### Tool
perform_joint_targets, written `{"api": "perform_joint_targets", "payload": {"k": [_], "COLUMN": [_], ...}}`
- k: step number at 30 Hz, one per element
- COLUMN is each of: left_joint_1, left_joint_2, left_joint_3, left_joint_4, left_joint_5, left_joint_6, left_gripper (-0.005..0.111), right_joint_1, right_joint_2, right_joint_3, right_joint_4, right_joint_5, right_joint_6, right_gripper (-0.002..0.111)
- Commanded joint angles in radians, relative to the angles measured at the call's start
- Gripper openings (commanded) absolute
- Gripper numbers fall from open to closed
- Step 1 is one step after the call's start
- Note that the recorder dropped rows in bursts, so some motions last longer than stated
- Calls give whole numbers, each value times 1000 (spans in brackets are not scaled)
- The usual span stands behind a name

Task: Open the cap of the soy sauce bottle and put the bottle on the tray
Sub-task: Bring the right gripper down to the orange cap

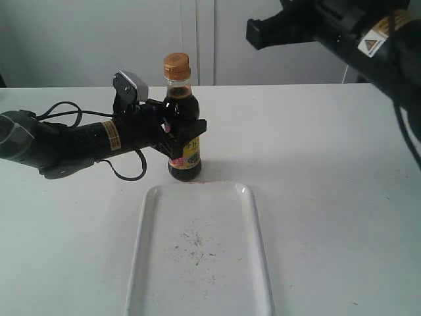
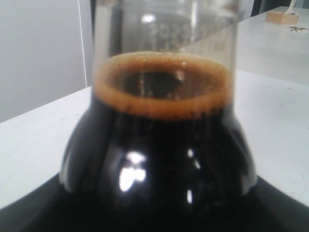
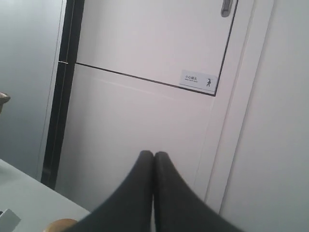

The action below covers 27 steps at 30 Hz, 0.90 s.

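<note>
bottle upright on desk, just behind tray | left end effector clamped on its body | cap closed, down-left of right end effector, fingers together, empty

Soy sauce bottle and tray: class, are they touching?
Cannot tell. In the exterior view the soy sauce bottle stands at the tray's far rim; no gap or contact shows plainly.
</note>
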Motion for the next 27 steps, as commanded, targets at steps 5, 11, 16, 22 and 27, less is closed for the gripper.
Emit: {"api": "perform_joint_targets", "payload": {"k": [5,11,16,22,27], "left_joint_1": [-2,-2,-2,-2,-2], "left_joint_2": [0,0,0,0,0], "left_joint_3": [-4,-4,-4,-4,-4], "left_joint_4": [20,20,20,22,22], "left_joint_5": [14,14,14,14,14], "left_joint_6": [7,7,7,7,7], "left_gripper": [0,0,0,0,0], "right_joint_1": [7,7,7,7,7], "right_joint_2": [212,367,434,491,523], "right_joint_3": [-75,-197,-238,-302,-339], "right_joint_4": [34,-8,-68,-205,-279], "right_joint_5": [-114,-58,-17,61,86], "right_joint_6": [-134,-252,-369,-420,-474], "right_gripper": [0,0,0,0,0]}}
